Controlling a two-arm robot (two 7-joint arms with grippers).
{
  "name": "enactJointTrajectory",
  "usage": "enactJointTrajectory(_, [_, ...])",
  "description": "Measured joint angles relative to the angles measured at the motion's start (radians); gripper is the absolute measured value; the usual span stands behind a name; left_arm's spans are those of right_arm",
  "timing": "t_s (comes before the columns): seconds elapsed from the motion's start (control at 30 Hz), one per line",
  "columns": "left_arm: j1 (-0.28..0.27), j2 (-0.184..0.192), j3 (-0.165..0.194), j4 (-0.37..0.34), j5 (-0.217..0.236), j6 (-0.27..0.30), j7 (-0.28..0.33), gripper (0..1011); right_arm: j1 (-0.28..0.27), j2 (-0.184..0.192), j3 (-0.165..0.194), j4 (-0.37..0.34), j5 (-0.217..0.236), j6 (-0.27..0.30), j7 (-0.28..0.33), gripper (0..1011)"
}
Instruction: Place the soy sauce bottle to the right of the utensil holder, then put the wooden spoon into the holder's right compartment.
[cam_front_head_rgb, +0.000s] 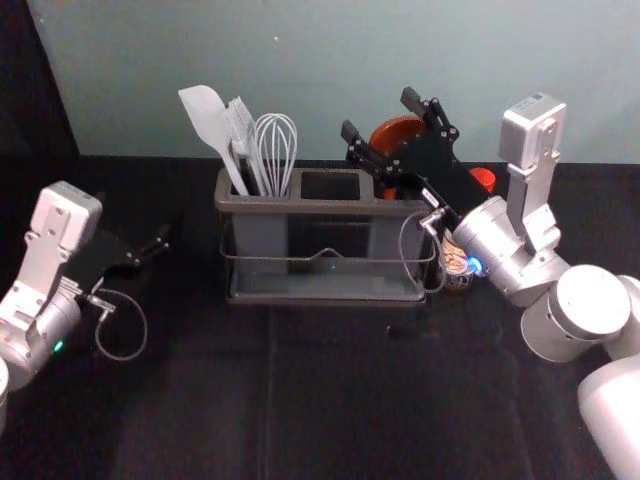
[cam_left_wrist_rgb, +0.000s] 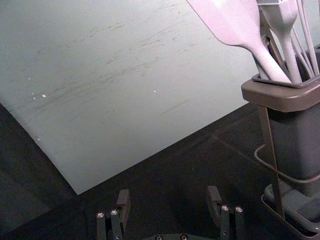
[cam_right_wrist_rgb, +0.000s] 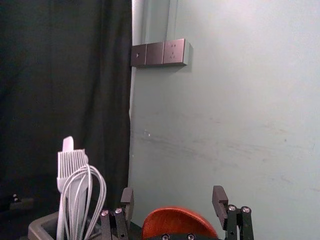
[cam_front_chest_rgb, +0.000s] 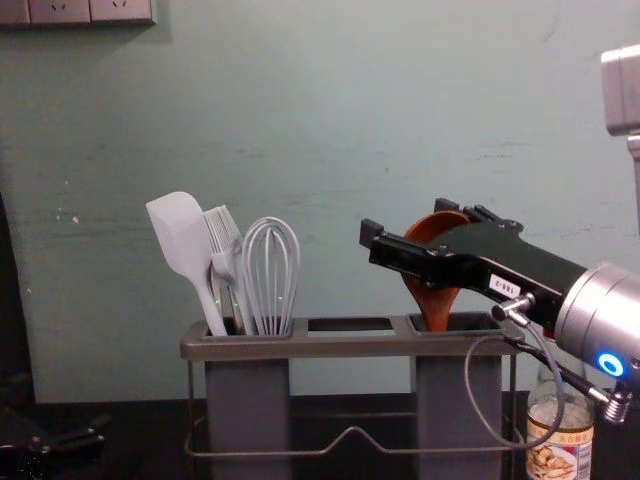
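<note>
Jaws spread: right gripper above holder, part-hiding spoon; left gripper left of holder, dim.

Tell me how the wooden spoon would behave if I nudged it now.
The wooden spoon looks like stiff wood, so it should hardly bend. Its wide bowl rises above the holder, so a nudge there would probably tilt it.

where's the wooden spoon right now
In the chest view, the wooden spoon stands in the right compartment of the utensil holder, bowl up between the right gripper's open fingers.
</note>
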Motion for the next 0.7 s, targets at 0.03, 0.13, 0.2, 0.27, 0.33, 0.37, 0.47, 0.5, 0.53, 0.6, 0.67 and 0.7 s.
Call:
enactJointTrajectory(0.03, [0.000,0.000,0.000,0.000,0.000,0.000,0.000,1005,0.001,0.000,0.001,-0.003,0.001,0.000,0.000,1002])
enactJointTrajectory(0.13, [0.000,0.000,0.000,0.000,0.000,0.000,0.000,1005,0.005,0.000,0.003,-0.010,0.002,0.002,-0.001,1002])
enactJointTrajectory(0.2, [0.000,0.000,0.000,0.000,0.000,0.000,0.000,1005,0.007,-0.001,0.005,-0.018,0.005,0.005,-0.004,1002])
enactJointTrajectory(0.27, [0.000,0.000,0.000,0.000,0.000,0.000,0.000,1005,0.008,-0.001,0.008,-0.035,0.010,0.008,-0.005,1002])
enactJointTrajectory(0.33, [0.000,0.000,0.000,0.000,0.000,0.000,0.000,1005,0.005,0.000,0.013,-0.060,0.013,0.012,-0.007,1002])
enactJointTrajectory(0.37, [0.000,0.000,0.000,0.000,0.000,0.000,0.000,1005,0.003,0.001,0.014,-0.069,0.015,0.015,-0.010,1002])
enactJointTrajectory(0.47, [0.000,0.000,0.000,0.000,0.000,0.000,0.000,1005,-0.015,0.008,0.023,-0.117,0.019,0.034,-0.022,1002])
enactJointTrajectory(0.5, [0.000,0.000,0.000,0.000,0.000,0.000,0.000,1005,-0.023,0.010,0.025,-0.130,0.020,0.039,-0.026,1002])
enactJointTrajectory(0.53, [0.000,0.000,0.000,0.000,0.000,0.000,0.000,1005,-0.032,0.012,0.027,-0.148,0.021,0.044,-0.030,1002])
enactJointTrajectory(0.6, [0.000,0.000,0.000,0.000,0.000,0.000,0.000,1005,-0.059,0.020,0.034,-0.192,0.024,0.053,-0.039,1002])
enactJointTrajectory(0.67, [0.000,0.000,0.000,0.000,0.000,0.000,0.000,1005,-0.097,0.032,0.043,-0.241,0.026,0.057,-0.050,1002])
enactJointTrajectory(0.7, [0.000,0.000,0.000,0.000,0.000,0.000,0.000,1005,-0.111,0.036,0.047,-0.259,0.027,0.057,-0.053,1002])
